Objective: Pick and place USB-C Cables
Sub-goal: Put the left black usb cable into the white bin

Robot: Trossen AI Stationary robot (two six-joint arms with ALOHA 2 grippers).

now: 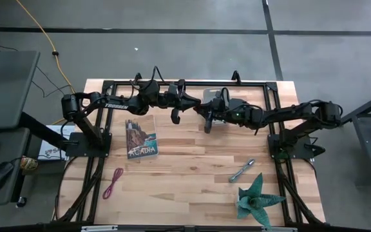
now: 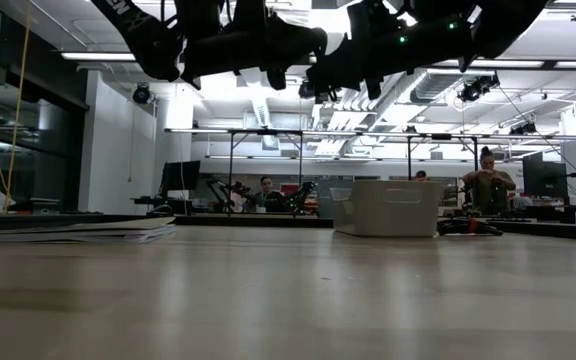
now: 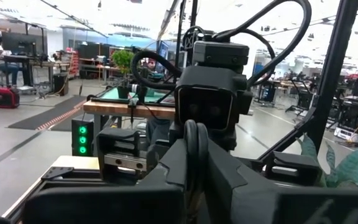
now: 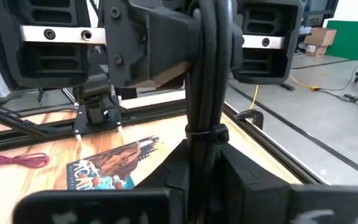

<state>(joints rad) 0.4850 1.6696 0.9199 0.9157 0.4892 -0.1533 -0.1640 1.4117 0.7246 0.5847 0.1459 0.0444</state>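
1. Two of my arms meet in the air above the far middle of the desk (image 1: 192,167), the left gripper (image 1: 175,116) and the right gripper (image 1: 208,124) close together with their tips pointing level at each other.
2. In my right wrist view a black cable (image 4: 207,81), folded and held by a tie, runs upright between my fingers (image 4: 179,174), which are closed on it.
3. In my left wrist view the same cable loops up from between my left fingers (image 3: 229,186), which also pinch it.
4. A maroon-pink cable (image 1: 113,183) lies coiled on the desk near the front left, well apart from both grippers.
5. Just behind it a book (image 1: 140,137) lies flat, cover up.
6. A pale bin (image 2: 386,207) stands at the far edge of the desk, beneath my right arm; a red-and-black coil (image 2: 468,227) lies beside it in the low view.
7. A metal tool (image 1: 241,170) and a green plant-like toy (image 1: 256,198) lie at the front right.
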